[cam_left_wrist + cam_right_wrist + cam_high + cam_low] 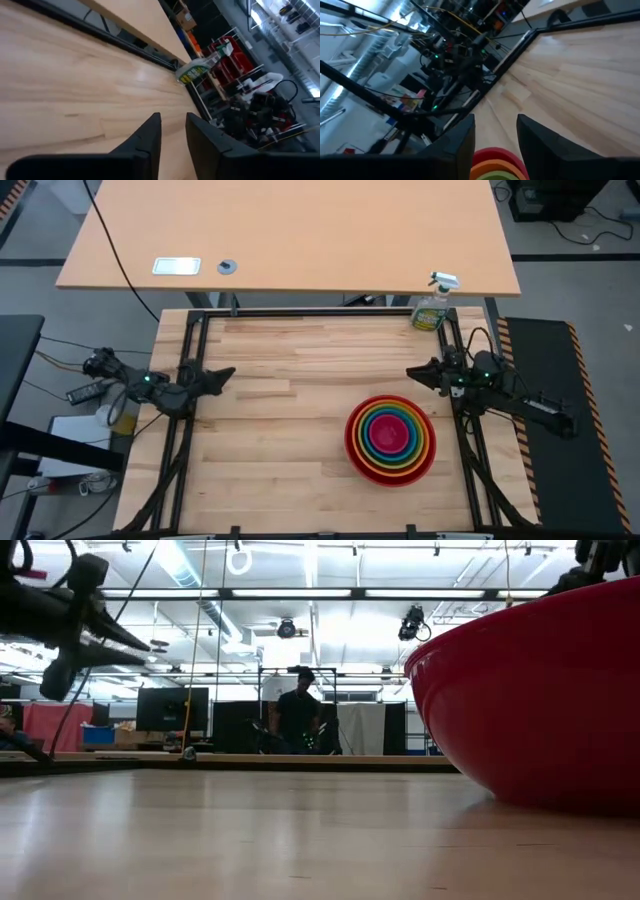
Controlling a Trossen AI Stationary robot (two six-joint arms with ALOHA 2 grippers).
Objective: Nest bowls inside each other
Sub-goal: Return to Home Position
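Observation:
A stack of nested bowls (390, 438) rests on its red outer bowl's base on the wooden table, right of the middle. Inside the red bowl sit orange, yellow, green, blue and pink ones. In the low view the red bowl's wall (540, 700) fills the right side. In the right wrist view the bowls' rims (496, 165) show between the fingers. My left gripper (222, 375) (173, 120) hangs at the table's left edge, open by a narrow gap, holding nothing. At the right edge, above and beyond the stack, my right gripper (415, 371) (495, 122) is open, holding nothing.
A green spray bottle (432, 305) stands at the table's far right corner. A larger desk (290, 230) lies beyond the far edge. A person (297, 715) stands far back in the room. Bare wood spreads left of the stack.

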